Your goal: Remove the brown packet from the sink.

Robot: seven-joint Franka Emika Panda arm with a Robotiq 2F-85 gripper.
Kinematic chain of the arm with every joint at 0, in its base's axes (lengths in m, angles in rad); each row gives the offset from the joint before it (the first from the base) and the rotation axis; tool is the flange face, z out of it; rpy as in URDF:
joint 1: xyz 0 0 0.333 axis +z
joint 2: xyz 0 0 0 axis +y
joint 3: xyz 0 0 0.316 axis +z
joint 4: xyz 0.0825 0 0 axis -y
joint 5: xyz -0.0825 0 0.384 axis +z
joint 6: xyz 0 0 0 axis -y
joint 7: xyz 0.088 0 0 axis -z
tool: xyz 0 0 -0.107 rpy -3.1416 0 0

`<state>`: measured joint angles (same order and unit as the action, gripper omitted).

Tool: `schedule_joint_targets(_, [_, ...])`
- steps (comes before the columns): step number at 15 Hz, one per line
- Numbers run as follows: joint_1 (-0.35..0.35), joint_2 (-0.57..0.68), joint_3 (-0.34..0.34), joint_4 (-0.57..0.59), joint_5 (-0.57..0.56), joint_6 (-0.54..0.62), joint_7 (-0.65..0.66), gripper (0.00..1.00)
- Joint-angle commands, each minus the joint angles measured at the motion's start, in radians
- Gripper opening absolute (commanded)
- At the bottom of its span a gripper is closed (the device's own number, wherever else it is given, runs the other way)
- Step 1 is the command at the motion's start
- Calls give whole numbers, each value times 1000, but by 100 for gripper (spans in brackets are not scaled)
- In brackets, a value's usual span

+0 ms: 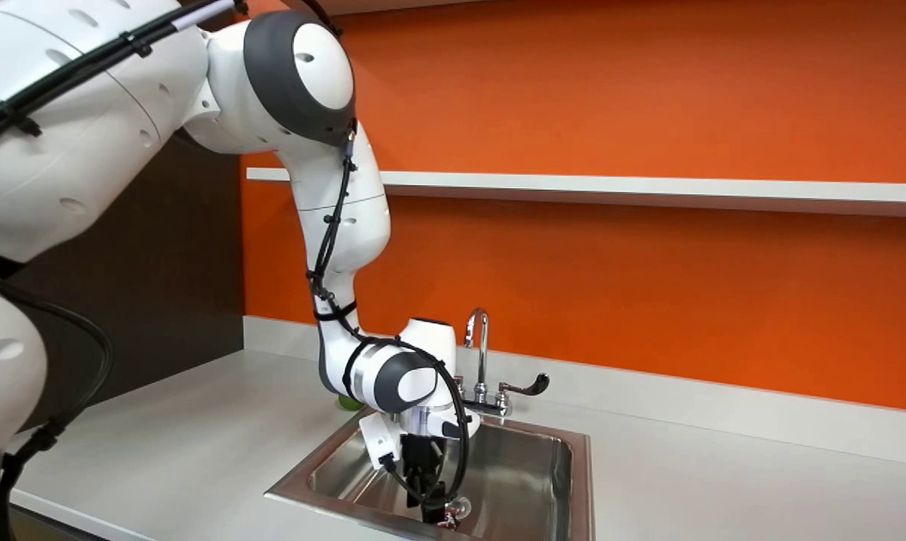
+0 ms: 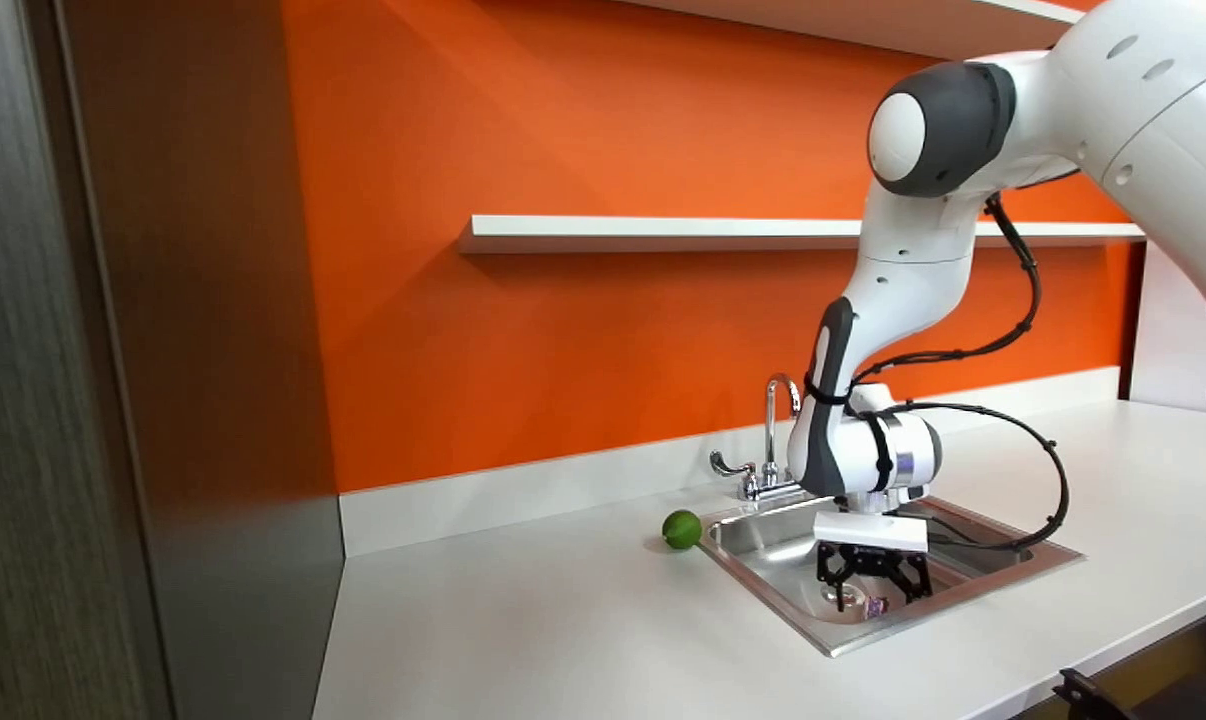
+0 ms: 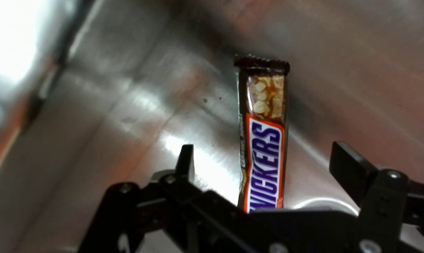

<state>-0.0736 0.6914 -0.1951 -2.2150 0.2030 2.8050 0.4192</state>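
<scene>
1. A kitchen or kitchenette by its fittings; home or office, I cannot tell
2. A steel sink [image 1: 526,469] right under the hand [image 2: 877,598]
3. A white shelf [image 1: 648,186] on the orange wall [image 1: 648,300], higher than the hand
4. A chrome tap [image 1: 482,368] with a lever handle [image 1: 530,388], on the wall side of the hand
5. A white counter [image 1: 723,473] spreading to both sides of the hand

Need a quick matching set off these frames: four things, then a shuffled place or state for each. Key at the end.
1. brown packet
2. gripper
3. green ball
4. shelf

A. open
B. mounted on the orange wall
C. lying in the sink
D. on the counter, near a corner of the sink

Pairs: 1-C, 2-A, 3-D, 4-B
</scene>
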Motion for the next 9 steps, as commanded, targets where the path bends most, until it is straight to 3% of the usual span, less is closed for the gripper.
schedule_joint_targets(1, [23,10,-19,22,14,-35,25,100])
schedule_joint_targets(2, [25,12,-22,23,12,-38,27,92])
schedule_joint_targets(3, [26,15,-22,24,12,-39,28,73])
schedule_joint_targets(9, [32,33,-26,35,10,-49,30,25])
